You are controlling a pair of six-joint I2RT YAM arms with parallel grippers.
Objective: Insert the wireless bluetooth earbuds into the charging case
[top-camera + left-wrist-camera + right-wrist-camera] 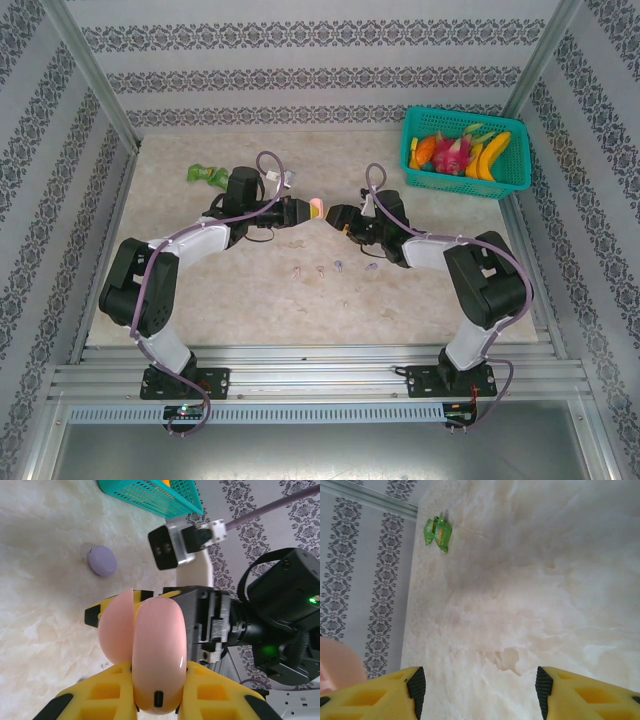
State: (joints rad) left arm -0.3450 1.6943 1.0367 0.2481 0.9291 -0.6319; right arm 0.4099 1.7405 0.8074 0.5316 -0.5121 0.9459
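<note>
My left gripper point(308, 209) point(145, 630) is shut on a glossy pale pink charging case point(317, 208) point(159, 645), held above the table's middle. The case's two halves spread apart on the far side, and its dark charging port faces the left wrist camera. My right gripper point(338, 217) point(477, 685) faces it from the right, just short of the case, open with nothing between its pads. A pink edge of the case point(335, 667) shows at that view's lower left. Several tiny earbuds point(320, 268) lie scattered on the table in front of both grippers. A lilac round case point(102, 560) rests on the table.
A teal basket point(500, 185) point(150, 495) of toy fruit stands at the back right corner. A green wrapper point(206, 174) point(437, 531) lies at the back left. Patterned walls and metal rails enclose the marble-look tabletop point(250, 300).
</note>
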